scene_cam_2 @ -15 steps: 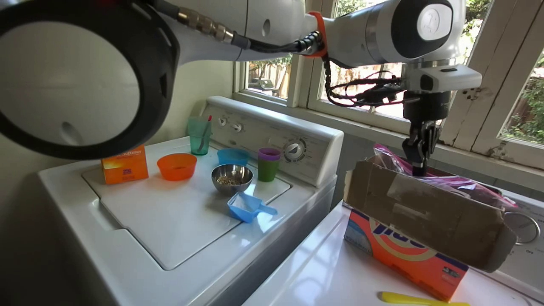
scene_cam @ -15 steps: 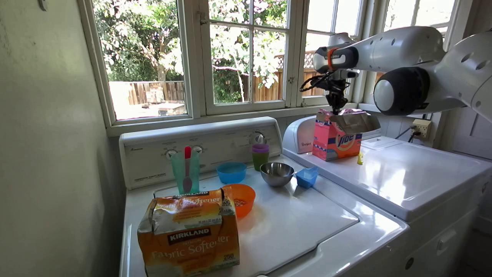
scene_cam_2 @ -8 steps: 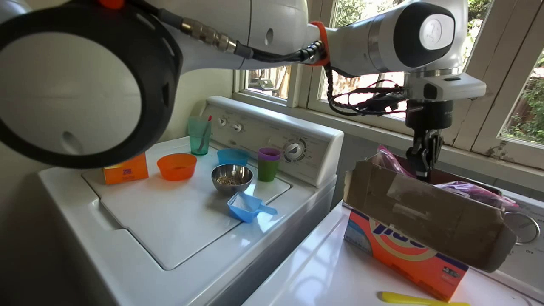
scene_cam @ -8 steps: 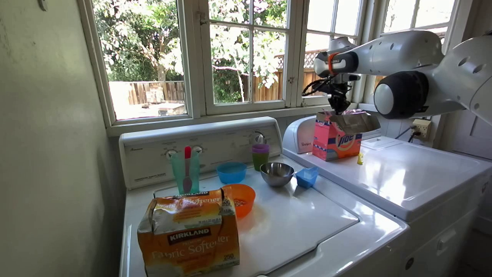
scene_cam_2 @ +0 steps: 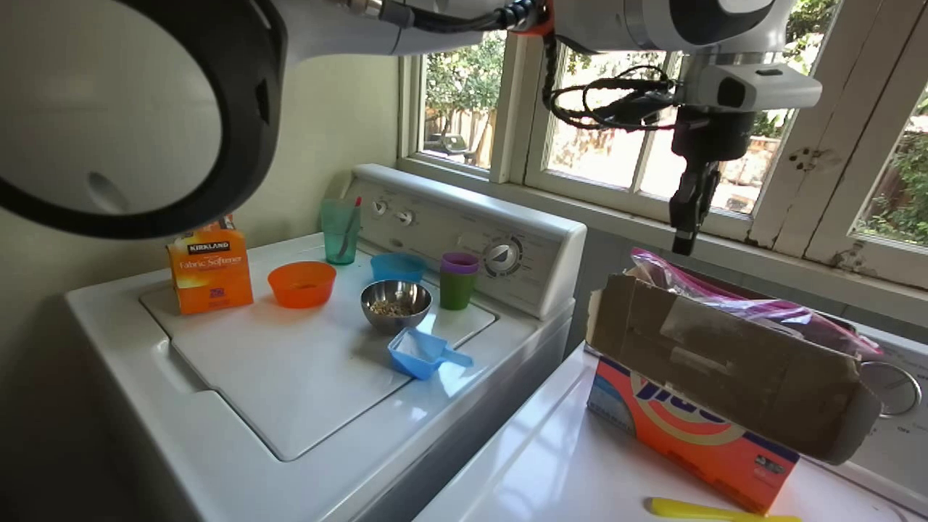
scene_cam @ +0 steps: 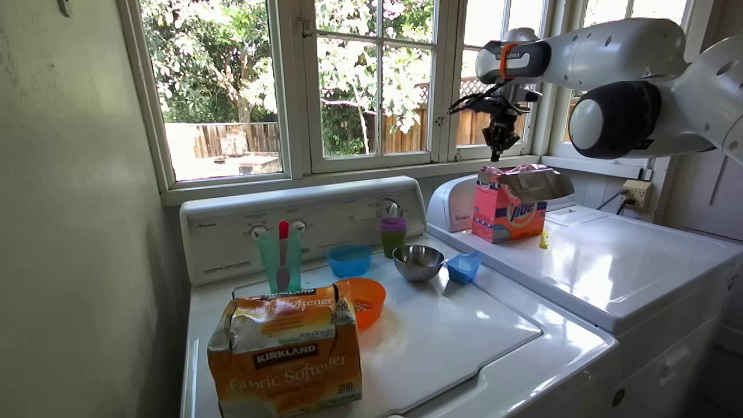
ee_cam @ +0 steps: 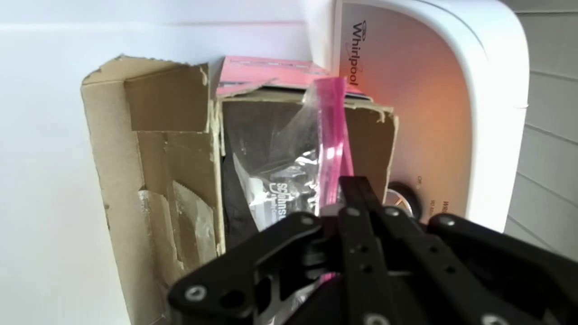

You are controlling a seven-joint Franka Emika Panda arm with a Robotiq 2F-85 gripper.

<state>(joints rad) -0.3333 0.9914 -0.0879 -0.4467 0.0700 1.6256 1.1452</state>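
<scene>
Wrist view: clenched end effector hangs above crinkled plastic bag in ragged carton.

The orange-banded white arm has seemingly braided cables and black fingers.

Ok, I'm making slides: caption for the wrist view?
Shut gripper above an open box holding a pink-zipped bag.
</scene>
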